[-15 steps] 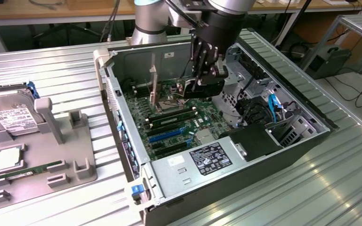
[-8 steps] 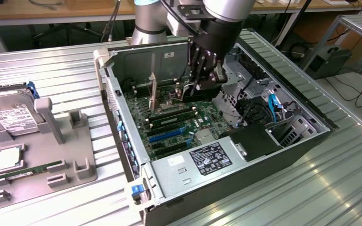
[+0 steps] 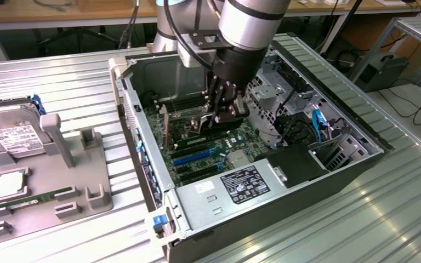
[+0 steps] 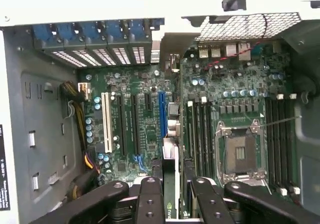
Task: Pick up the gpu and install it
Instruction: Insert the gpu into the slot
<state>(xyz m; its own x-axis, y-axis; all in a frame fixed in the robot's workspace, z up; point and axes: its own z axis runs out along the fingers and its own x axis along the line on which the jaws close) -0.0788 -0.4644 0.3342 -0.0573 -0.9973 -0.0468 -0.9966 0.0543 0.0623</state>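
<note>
An open computer case [image 3: 195, 219] lies on the ribbed metal desk [image 3: 57, 82] in the middle of the frame, its green motherboard [image 3: 195, 156] exposed. At the left of the exterior view, a grey holder tray [image 3: 64, 200] carries a silver hard drive [image 3: 9, 131] with a white label, a square processor chip [image 3: 9, 183] and a slim green memory stick [image 3: 31, 200]. Inside the case, a bare processor socket [image 4: 240, 154] and a white slot [image 4: 106, 121].

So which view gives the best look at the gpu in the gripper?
The wrist view: the gpu stands edge-on between the fingers, over the motherboard slots. In the exterior view the gripper and arm cover most of it inside the computer case.
</note>
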